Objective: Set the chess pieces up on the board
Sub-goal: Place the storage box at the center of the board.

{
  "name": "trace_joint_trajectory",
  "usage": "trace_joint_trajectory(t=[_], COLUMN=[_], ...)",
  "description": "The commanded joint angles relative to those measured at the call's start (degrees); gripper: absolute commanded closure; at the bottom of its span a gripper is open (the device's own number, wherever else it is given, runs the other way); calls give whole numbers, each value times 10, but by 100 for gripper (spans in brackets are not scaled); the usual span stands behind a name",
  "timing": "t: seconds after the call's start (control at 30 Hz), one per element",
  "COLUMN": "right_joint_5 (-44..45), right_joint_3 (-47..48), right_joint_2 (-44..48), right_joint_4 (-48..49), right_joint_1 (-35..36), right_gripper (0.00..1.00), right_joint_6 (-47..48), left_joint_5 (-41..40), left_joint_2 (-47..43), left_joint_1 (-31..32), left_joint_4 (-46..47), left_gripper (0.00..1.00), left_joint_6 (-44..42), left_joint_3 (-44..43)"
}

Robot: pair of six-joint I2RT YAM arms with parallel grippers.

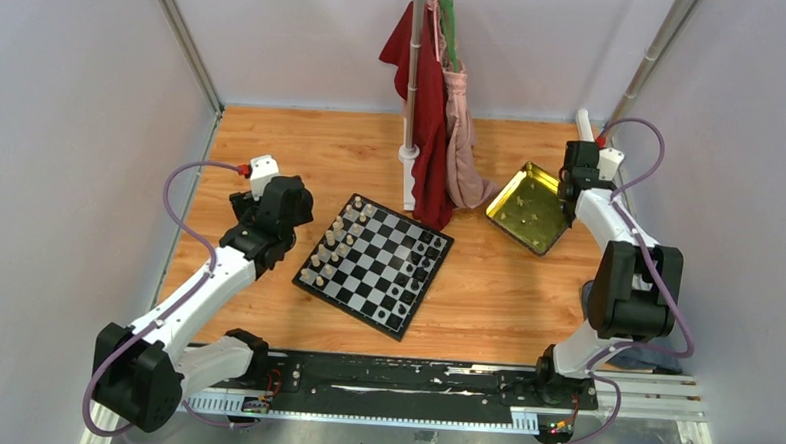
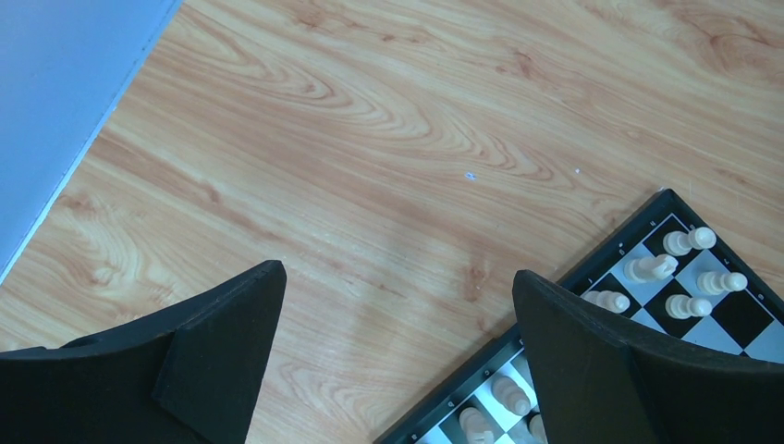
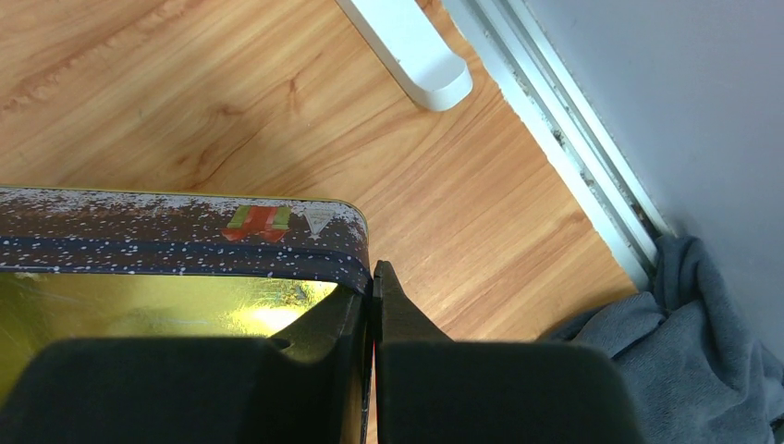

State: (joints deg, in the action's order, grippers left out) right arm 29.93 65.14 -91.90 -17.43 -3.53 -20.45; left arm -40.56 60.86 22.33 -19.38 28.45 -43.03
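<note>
Toward the left edge of the wooden worktop, the left end effector hung over bare wood with its fingers spread wide and nothing between them. The far-left corner of the board lay just beside it. The board sat near the middle of the worktop, turned at a slant to the edges. Cream pieces filled two rows along its left side, and the black chess pieces stood in rows along its right side. Toward the far right corner lay the gold tin tray, holding a few pale specks too small to identify. The right end effector was clamped narrowly on the tray's right wall, one finger inside and one outside.
</note>
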Motion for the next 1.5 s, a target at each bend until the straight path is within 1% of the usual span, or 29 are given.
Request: trace_joint_trajectory(t=[0.0,0.5,0.83,1.1,1.37,1.47], right_joint_5=[-12,-14,-21,-26,-25,-26], right_joint_3=[7,-1,-17,-23,-26,-26], right_joint_2=[-13,-35,-45,-59,-70,-74], right_joint_4=[-15,-10,-8,-5,-3,1], right_joint_1=[-10,-14,-17,-17,-18,-18], right_gripper=[100,100,96,91,86,79], right_joint_6=[-36,-36,-49,-61,-64,-67], left_joint_5=[-21,-36,-37,-41,-45,-49], left_joint_2=[-17,-42,-61,-75,-96,-104], left_joint_1=[3,3,3,4,3,3], left_joint_4=[5,-18,-36,-48,-39,-27], left_gripper=[0,0,0,0,0,0], left_joint_6=[10,9,13,11,28,33], left_joint_3=[7,15,18,22,54,66])
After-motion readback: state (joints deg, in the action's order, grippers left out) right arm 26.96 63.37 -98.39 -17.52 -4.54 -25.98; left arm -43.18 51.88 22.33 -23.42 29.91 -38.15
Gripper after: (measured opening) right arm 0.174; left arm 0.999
